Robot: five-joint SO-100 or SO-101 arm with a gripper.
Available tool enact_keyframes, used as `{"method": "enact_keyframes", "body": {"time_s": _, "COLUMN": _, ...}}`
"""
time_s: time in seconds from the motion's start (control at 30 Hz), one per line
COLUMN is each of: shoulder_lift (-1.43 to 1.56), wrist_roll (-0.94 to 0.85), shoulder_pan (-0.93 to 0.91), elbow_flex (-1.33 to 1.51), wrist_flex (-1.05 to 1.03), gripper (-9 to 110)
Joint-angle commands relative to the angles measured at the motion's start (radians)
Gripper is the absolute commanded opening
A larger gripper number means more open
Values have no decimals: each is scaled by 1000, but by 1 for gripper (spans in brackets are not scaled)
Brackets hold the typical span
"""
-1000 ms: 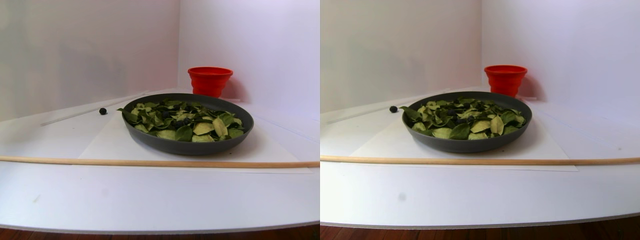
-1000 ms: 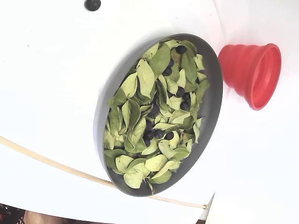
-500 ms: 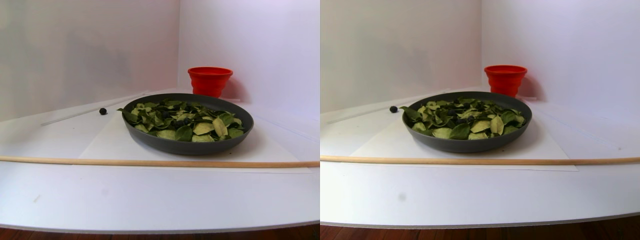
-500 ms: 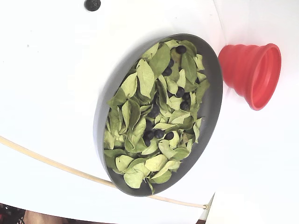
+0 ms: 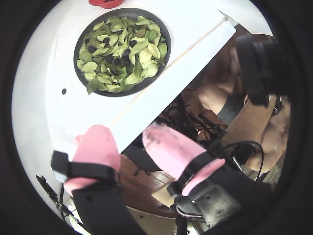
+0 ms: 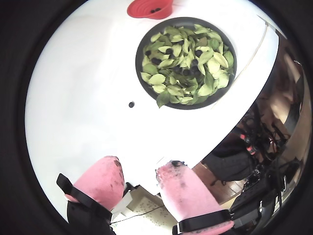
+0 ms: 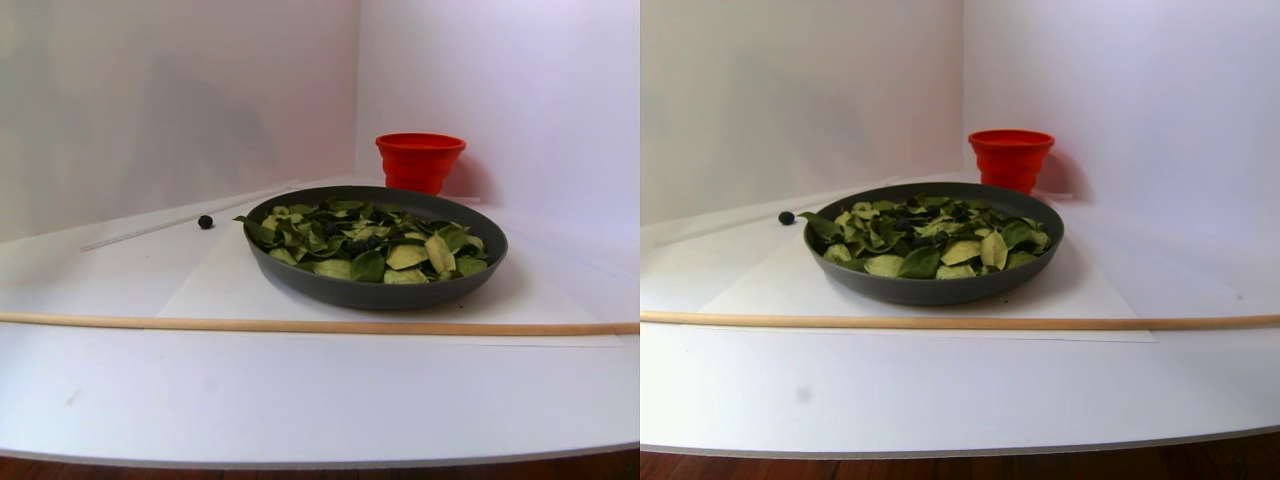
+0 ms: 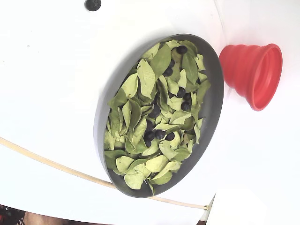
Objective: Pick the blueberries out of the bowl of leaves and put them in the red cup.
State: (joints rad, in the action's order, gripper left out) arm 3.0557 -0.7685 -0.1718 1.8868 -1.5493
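Observation:
The bowl of leaves point(image 8: 105, 108) is a wide dark grey dish full of green leaves, also seen in the stereo pair view point(image 7: 375, 292) and in both wrist views point(image 5: 117, 93) point(image 6: 186, 106). Several blueberries point(image 8: 159, 134) point(image 6: 168, 51) lie among the leaves. The red cup point(image 8: 248, 70) point(image 7: 420, 160) stands just beyond the bowl; in a wrist view the cup point(image 6: 149, 9) holds a few dark berries. My gripper point(image 5: 124, 132) point(image 6: 141, 164) is nearly shut, its pink fingers empty. It hangs high over the table's near edge, well back from the bowl. Neither the stereo pair view nor the fixed view shows it.
A thin wooden rod point(image 7: 300, 325) point(image 8: 47, 164) lies across the white table in front of the bowl. A small dark round thing point(image 7: 205, 222) point(image 6: 131, 104) sits on the table beside the bowl. White walls close the back. Cables and clutter show past the table edge point(image 5: 205, 132).
Bowl, cup and berries have not moved. A faint shadow on the back wall in the stereo pair view has grown a little darker.

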Motion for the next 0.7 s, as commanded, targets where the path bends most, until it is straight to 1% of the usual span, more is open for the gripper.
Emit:
{"method": "enact_keyframes", "body": {"time_s": 0.0, "shoulder_lift": -21, "wrist_roll": -71, "shoulder_pan": -23, "elbow_flex": -11, "wrist_flex": 28, "gripper": 14}}
{"method": "enact_keyframes", "body": {"time_s": 0.33, "shoulder_lift": -71, "wrist_roll": -244, "shoulder_pan": -54, "elbow_flex": 87, "wrist_flex": 106, "gripper": 14}}
{"method": "enact_keyframes", "body": {"time_s": 0.67, "shoulder_lift": -120, "wrist_roll": -393, "shoulder_pan": -110, "elbow_flex": 184, "wrist_flex": 255, "gripper": 15}}
